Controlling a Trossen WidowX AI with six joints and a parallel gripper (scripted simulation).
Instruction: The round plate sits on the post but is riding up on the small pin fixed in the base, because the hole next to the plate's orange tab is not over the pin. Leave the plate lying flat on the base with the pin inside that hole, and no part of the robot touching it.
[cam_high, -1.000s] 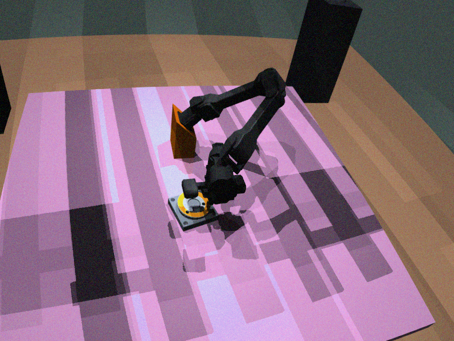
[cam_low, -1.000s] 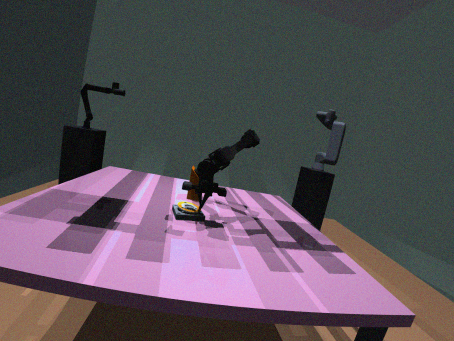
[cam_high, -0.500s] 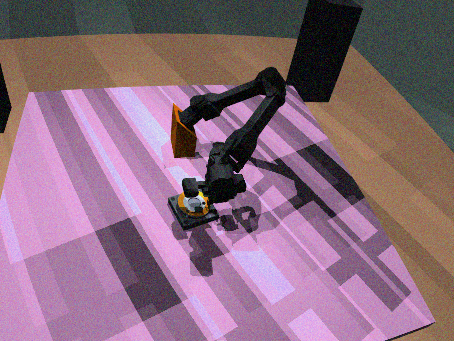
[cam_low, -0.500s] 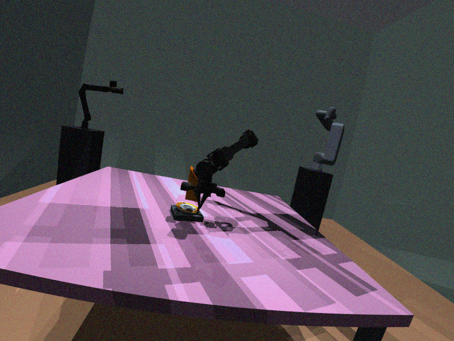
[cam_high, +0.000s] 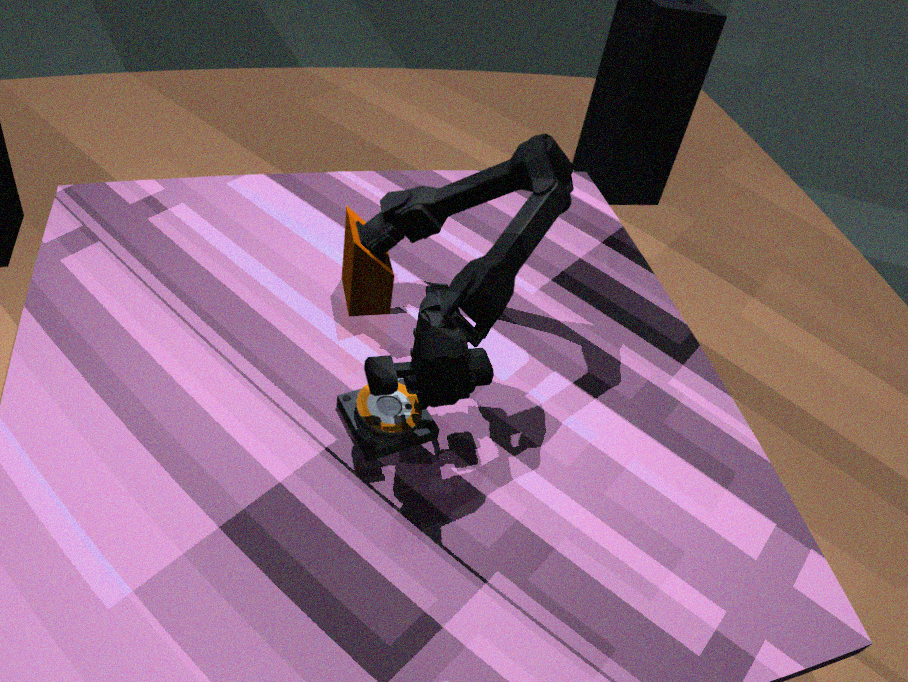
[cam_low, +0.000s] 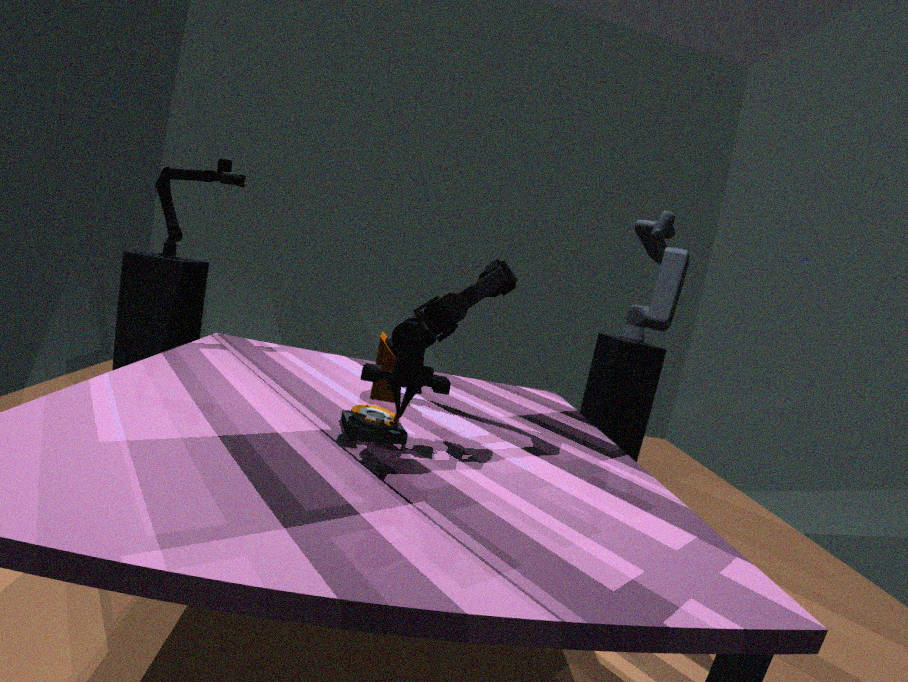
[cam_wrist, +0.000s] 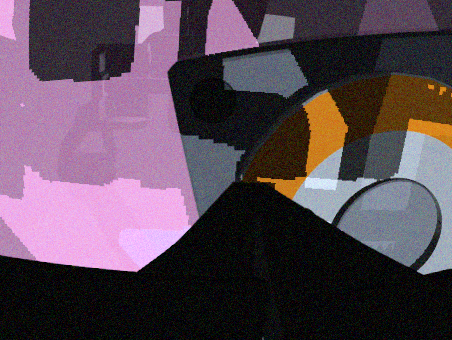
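Observation:
The round plate (cam_high: 363, 408) (cam_low: 362, 410) (cam_wrist: 327, 125), orange outside and pale grey inside, sits around the round post (cam_high: 389, 405) (cam_wrist: 395, 212) on the dark square base (cam_high: 419, 434) (cam_low: 370, 434) (cam_wrist: 207, 157). My gripper (cam_low: 397, 419) (cam_wrist: 246, 198) is shut with nothing in it. Its fingertips are low at the plate's rim, on the right side in the exterior view; whether they touch it I cannot tell. The arm hides the fingertips in the top view. The orange tab and the pin cannot be made out. I cannot tell whether the plate lies flat or slightly tilted.
An orange upright block (cam_high: 367, 286) (cam_low: 382, 378) stands behind the base at the arm's mounting end. Shadows and light stripes cross the pink table (cam_high: 183, 440) (cam_low: 220, 506). Black pedestals (cam_high: 645, 110) (cam_low: 161, 308) stand beyond the table, two bearing other arms in the exterior view.

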